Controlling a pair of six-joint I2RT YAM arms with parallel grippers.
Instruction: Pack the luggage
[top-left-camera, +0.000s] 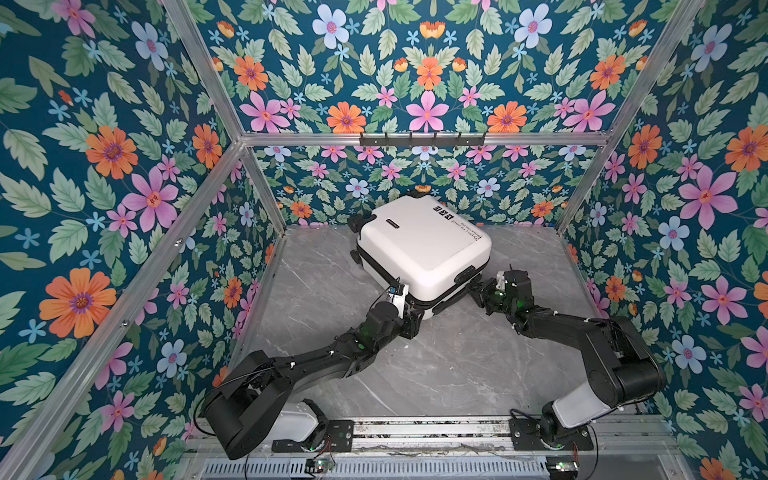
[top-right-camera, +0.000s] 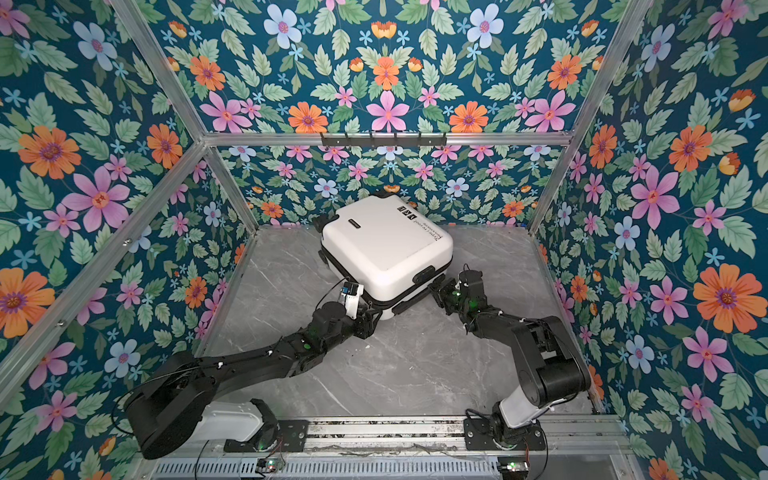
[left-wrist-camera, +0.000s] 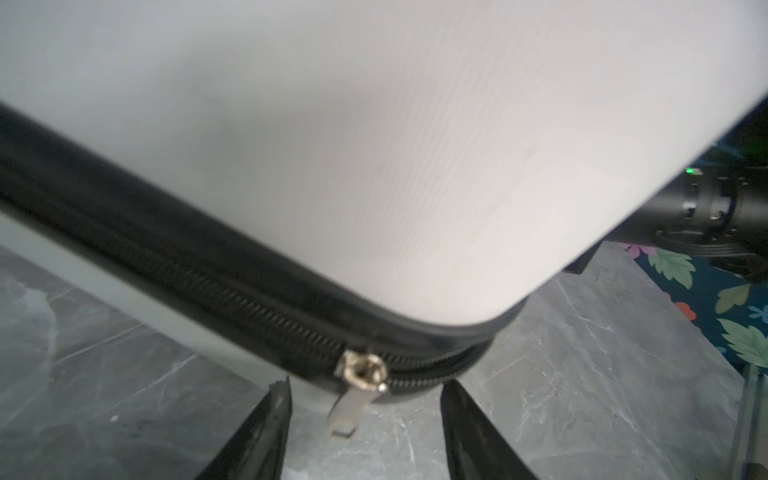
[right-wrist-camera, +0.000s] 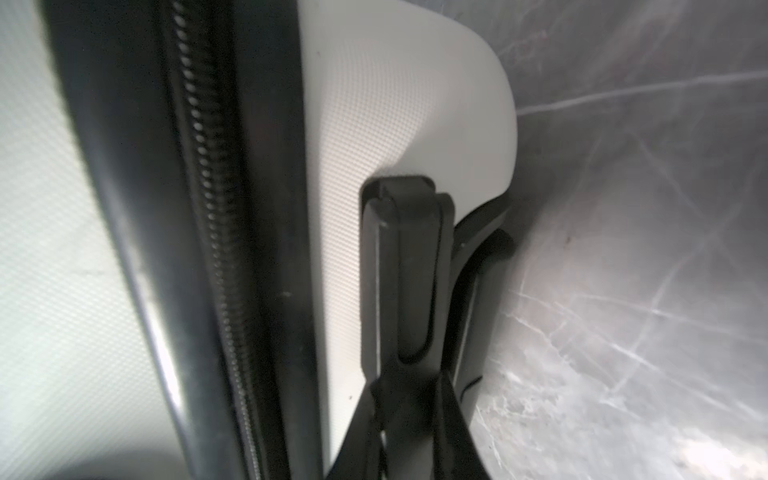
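Luggage (top-left-camera: 424, 249) lies flat and closed on the grey marble table (top-left-camera: 457, 365), at the middle of both top views and slightly toward the upper part of the frame, close to the flowered back wall. Its white shell faces up, and its black text and icons sit toward the upper right of the shell.

The left gripper (top-left-camera: 410, 321) sits at the suitcase's lowest corner, just below and left of frame centre. In the left wrist view its two black fingers (left-wrist-camera: 266, 432) stand apart on either side of the metal zipper pull (left-wrist-camera: 348, 409), which hangs from the slider on the black zipper (left-wrist-camera: 208, 282). Neither finger touches the pull, so this gripper (left-wrist-camera: 365, 415) is released and grasps nothing.

The right gripper (top-left-camera: 478, 289) meets the suitcase's lower right edge, right of frame centre, beside the black side handle (top-left-camera: 465, 274). In the right wrist view its fingers (right-wrist-camera: 361, 432) converge tightly on the near end of that side handle (right-wrist-camera: 403, 270), clenched on it, with the white shell (right-wrist-camera: 374, 124) directly behind and the zipper band running alongside.
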